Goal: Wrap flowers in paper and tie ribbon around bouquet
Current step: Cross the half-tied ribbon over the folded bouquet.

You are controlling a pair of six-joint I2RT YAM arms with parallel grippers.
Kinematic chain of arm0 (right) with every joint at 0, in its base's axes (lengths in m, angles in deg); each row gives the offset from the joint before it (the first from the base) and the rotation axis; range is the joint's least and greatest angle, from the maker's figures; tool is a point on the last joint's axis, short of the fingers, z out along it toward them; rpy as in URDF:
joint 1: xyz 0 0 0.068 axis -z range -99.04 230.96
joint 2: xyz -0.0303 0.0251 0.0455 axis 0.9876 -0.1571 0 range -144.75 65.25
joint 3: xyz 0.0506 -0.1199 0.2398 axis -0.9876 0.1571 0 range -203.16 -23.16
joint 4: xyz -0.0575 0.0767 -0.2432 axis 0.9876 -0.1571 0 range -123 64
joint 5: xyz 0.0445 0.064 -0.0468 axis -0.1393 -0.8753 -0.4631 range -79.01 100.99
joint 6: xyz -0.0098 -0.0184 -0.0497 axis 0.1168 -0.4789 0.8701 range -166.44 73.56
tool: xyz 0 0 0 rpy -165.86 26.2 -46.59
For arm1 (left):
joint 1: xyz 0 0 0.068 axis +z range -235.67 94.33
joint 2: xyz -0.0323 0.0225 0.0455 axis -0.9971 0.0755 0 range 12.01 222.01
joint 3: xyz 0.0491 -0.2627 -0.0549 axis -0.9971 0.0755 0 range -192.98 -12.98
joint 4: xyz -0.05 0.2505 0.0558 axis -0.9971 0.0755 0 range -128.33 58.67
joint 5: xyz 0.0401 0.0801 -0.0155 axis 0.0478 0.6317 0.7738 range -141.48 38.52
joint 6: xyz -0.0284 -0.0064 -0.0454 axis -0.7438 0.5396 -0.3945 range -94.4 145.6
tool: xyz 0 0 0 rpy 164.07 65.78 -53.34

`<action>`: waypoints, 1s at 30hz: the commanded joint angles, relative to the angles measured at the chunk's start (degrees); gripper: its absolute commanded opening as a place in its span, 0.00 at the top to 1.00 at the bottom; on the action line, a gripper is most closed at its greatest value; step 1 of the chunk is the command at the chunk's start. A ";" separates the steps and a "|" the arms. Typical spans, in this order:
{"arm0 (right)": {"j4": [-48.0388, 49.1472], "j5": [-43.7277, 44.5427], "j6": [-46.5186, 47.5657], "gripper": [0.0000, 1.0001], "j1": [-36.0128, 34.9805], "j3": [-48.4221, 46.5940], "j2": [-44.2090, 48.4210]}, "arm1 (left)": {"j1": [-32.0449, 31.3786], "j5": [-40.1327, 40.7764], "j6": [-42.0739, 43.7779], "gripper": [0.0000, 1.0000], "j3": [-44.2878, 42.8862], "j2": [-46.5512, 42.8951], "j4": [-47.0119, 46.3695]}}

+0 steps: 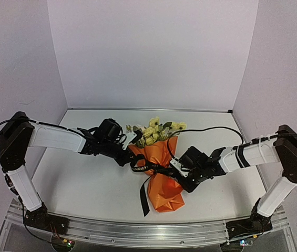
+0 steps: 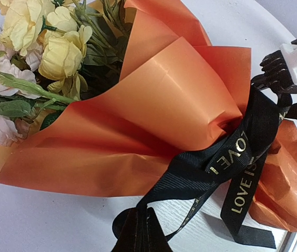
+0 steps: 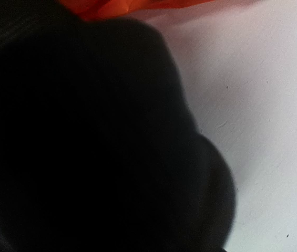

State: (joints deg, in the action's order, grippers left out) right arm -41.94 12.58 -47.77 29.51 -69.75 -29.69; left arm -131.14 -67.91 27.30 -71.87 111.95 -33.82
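From above, the left end effector (image 1: 129, 154) sits at 9 o'clock of the bouquet (image 1: 164, 194). It is closed, pinching strands of the ribbon (image 2: 243, 157) that run down into it. The bouquet lies mid-worktop (image 1: 80, 178), with the flowers (image 1: 159, 130) toward 12 o'clock and its folded foot toward 6 o'clock. The black ribbon, with pale "LOVE" lettering, wraps the cinched waist of the orange paper (image 2: 174, 100). One tail trails toward 7 o'clock onto the worktop. At 3 o'clock of the waist, the right end effector (image 1: 175, 167) is against the ribbon. I cannot tell whether it is open or gripping, as a dark blur fills most of its own wrist view.
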 commanded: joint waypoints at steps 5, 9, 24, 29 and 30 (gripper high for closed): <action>1.24 5.31 4.29 0.98 -0.66 -2.93 -2.11 | -0.05 -0.82 1.35 1.00 -3.25 1.17 0.84; -2.87 10.01 5.18 1.00 -0.67 -2.35 2.40 | 0.29 0.62 1.28 1.00 -2.95 1.26 0.73; -20.78 15.45 -3.06 1.00 0.67 -2.26 8.92 | 1.98 2.37 1.30 1.00 -0.68 -0.02 0.75; -23.44 16.02 -3.46 1.00 1.15 -1.95 11.20 | 2.06 2.05 1.38 1.00 -0.65 -0.04 0.46; -23.87 15.80 -3.37 1.00 1.19 -2.47 11.54 | 2.06 1.94 1.38 1.00 -0.64 -0.04 0.36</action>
State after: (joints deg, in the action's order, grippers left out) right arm -61.63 26.63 -49.64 30.28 -71.82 -21.42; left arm -129.23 -66.22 27.58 -71.90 113.02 -33.75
